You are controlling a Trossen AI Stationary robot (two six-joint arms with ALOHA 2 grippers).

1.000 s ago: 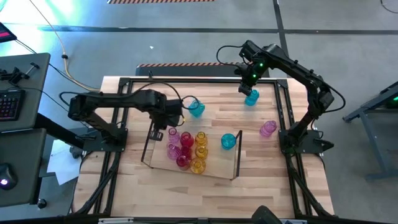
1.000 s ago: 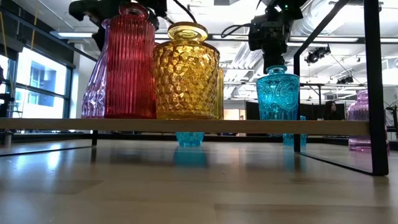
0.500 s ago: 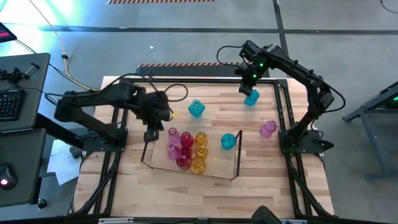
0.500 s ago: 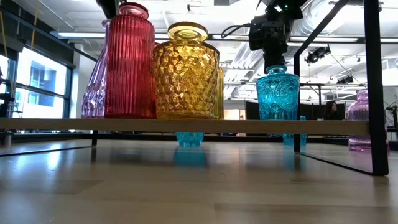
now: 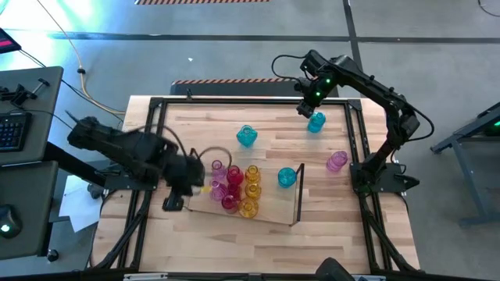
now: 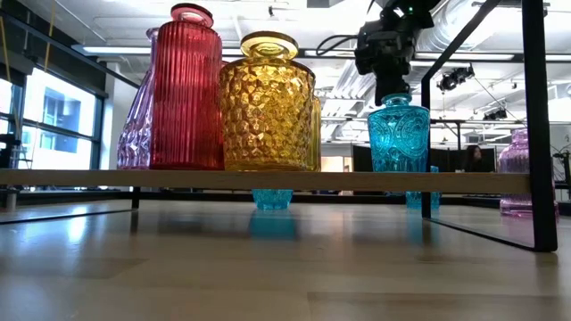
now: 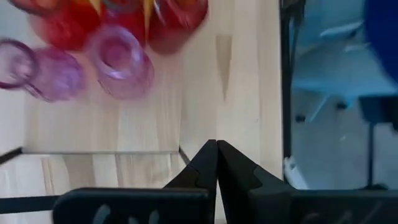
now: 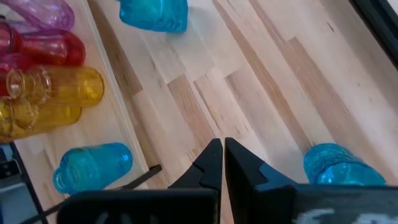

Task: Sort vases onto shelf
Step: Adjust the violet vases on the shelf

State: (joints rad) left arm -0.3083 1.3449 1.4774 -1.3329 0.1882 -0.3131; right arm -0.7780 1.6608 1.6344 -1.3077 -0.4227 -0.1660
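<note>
Looking down, you see both grippers pinched shut and empty, the left gripper (image 5: 173, 204) off the shelf's (image 5: 269, 216) left end, the right gripper (image 5: 306, 107) beside a cyan vase (image 5: 316, 122) near the table's (image 5: 351, 234) far right corner, likely its next pick.

A grey concrete floor (image 5: 234, 43) surrounds the wooden table (image 5: 266, 226). A desk with a keyboard (image 5: 11, 129) stands beside it. Tall windows (image 6: 53, 120) and ceiling lights (image 6: 116, 49) show beyond.
</note>
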